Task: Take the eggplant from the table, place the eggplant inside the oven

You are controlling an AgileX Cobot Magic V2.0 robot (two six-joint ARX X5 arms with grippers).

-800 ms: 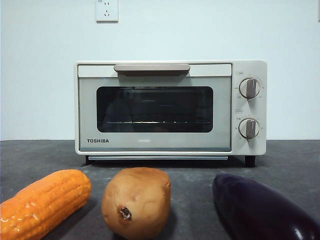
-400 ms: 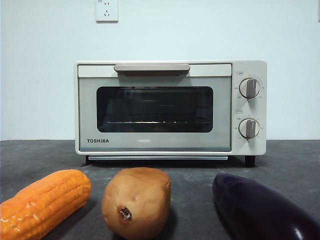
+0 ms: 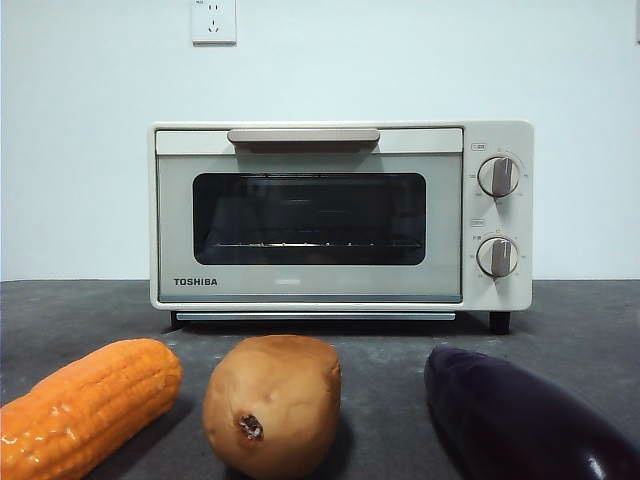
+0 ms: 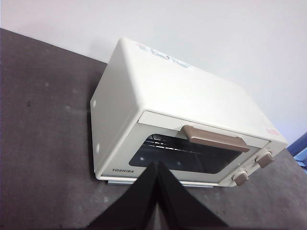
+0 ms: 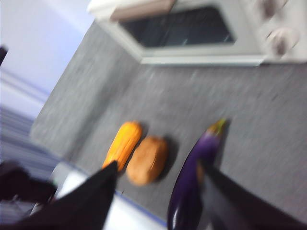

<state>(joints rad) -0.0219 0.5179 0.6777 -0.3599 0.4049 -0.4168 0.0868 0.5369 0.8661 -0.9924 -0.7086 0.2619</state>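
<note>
The dark purple eggplant [image 3: 520, 420] lies on the grey table [image 3: 385, 350] at the front right, in front of the cream-white oven [image 3: 310, 290]. The oven's glass door is shut, with its beige handle [image 3: 303, 135] along the top. Neither arm shows in the front view. In the blurred right wrist view my right gripper [image 5: 157, 166] is open, hanging well above the table, and the eggplant [image 5: 204, 146] lies below beside one jaw. My left gripper [image 4: 157, 165] is shut and empty, held high above the table on the door side of the oven [image 4: 168, 91].
An orange corn cob [image 3: 85, 405] lies at the front left and a brown potato [image 3: 272, 405] in the middle, both left of the eggplant. Two round knobs [image 3: 498, 176] sit on the oven's right side. A white wall with a socket [image 3: 213, 20] stands behind.
</note>
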